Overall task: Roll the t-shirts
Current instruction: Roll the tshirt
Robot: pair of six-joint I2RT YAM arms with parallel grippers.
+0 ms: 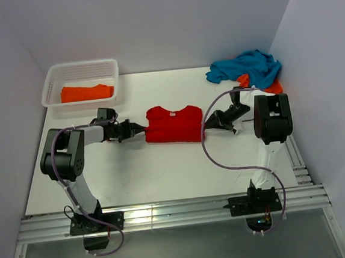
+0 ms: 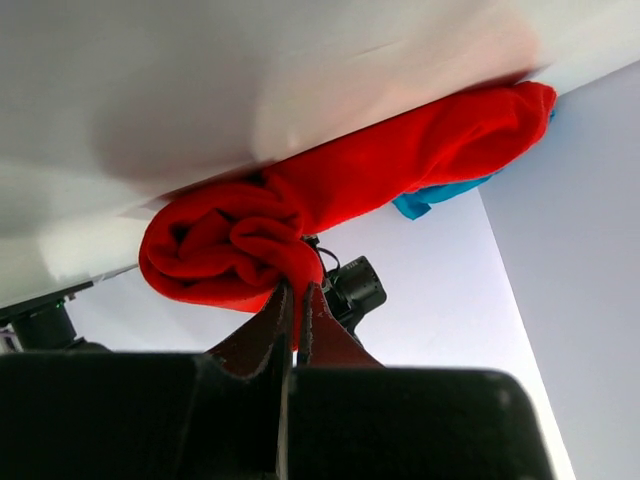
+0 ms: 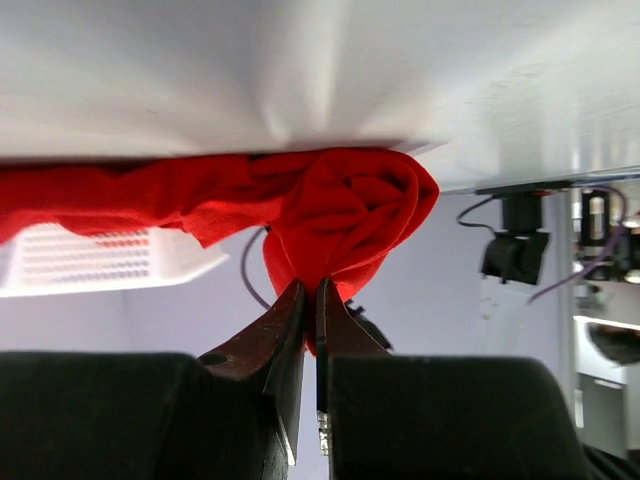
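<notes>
A bright red t-shirt (image 1: 174,124) lies in the middle of the table, partly rolled from its near hem. My left gripper (image 1: 141,128) is shut on its left end, where red cloth (image 2: 230,245) bunches between the jaws. At the shirt's right end my right gripper (image 1: 206,125) is shut on the rolled cloth (image 3: 345,215). A teal blue t-shirt (image 1: 245,67) lies crumpled at the back right on top of an orange t-shirt (image 1: 272,86). Another orange t-shirt (image 1: 86,92) lies in the basket.
A white lattice basket (image 1: 81,71) stands at the back left of the table. Metal rails (image 1: 168,214) run along the near edge where both arm bases are bolted. Walls close in the table on three sides.
</notes>
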